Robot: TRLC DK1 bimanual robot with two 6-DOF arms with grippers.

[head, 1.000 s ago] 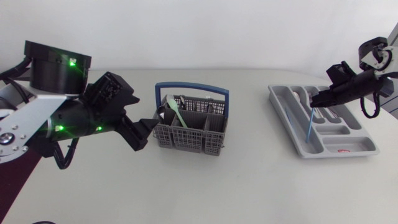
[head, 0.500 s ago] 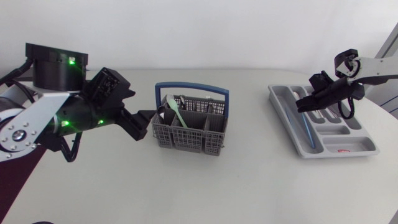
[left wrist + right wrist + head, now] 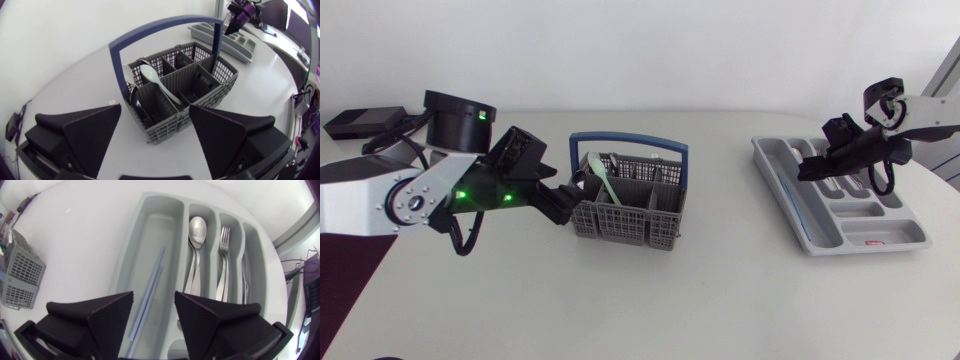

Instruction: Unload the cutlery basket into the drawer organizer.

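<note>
Left end effector spread, at cutlery basket's 9 o'clock. Right end effector spread, empty, over drawer organizer's 11 o'clock corner.

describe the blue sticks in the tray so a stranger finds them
Look at the grey drawer organizer on the table's right side. In its widest compartment lie two thin pale blue sticks; the neighbouring slots hold only silver cutlery.

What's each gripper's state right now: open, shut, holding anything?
Left gripper: open, holding nothing, fingers just short of the cutlery basket.
Right gripper: open, holding nothing, above the drawer organizer.
</note>
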